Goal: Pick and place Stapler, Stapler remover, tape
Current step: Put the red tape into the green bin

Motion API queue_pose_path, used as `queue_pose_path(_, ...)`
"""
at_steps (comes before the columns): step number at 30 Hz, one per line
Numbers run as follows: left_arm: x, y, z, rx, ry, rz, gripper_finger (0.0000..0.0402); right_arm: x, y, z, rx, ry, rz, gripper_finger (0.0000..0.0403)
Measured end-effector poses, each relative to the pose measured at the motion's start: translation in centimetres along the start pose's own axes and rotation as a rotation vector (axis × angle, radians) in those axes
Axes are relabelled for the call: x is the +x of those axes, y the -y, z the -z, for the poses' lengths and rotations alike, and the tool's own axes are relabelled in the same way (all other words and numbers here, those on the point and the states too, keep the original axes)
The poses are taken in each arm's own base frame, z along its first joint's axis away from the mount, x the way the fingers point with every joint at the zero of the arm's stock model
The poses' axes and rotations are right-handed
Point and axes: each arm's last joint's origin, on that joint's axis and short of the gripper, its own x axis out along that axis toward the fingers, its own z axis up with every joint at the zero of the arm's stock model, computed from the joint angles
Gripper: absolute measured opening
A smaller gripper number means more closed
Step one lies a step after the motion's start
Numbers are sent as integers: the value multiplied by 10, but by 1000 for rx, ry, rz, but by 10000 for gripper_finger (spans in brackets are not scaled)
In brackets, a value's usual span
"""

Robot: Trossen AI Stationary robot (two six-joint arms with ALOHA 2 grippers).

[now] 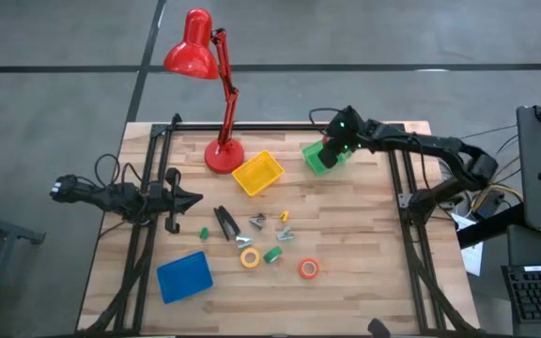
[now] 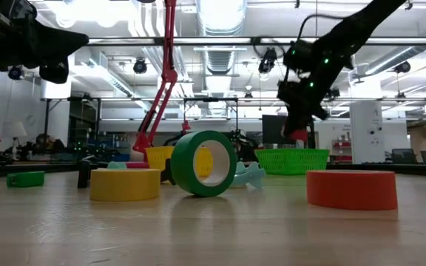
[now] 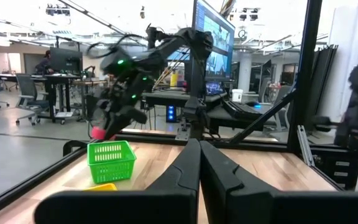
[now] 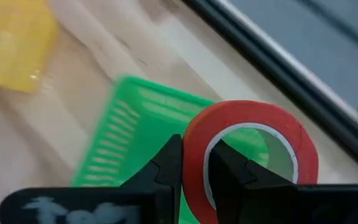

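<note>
We record a red tape roll [image 4: 247,149] with a pale inner face, pinched in the black right claw [image 4: 194,168] over a bright green slatted basket [image 4: 142,140]. We note a yellow bin [image 1: 257,174], a blue tray [image 1: 184,277], a red lamp [image 1: 195,52] and a black stapler [image 1: 225,222] on the light wood-grain surface [image 1: 346,216]. Loose rolls read yellow [image 2: 124,184], green [image 2: 204,163] and orange [image 2: 351,189]. The left claw [image 3: 199,168] is black.
</note>
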Motion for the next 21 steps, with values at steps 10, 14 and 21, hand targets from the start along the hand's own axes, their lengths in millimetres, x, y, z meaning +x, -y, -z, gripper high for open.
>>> queue_pose_path(10, 0, 0, 0, -1, 3, 0, 7, 39, 5, -9, -5, -253, 17, 54)
queue_pose_path(14, 0, 0, 0, -1, 3, 0, 7, 46, 5, -4, -6, -282, 22, 54)
queue_pose_path(21, 0, 0, 0, -1, 3, 0, 7, 52, 7, 3, -9, -257, 28, 54)
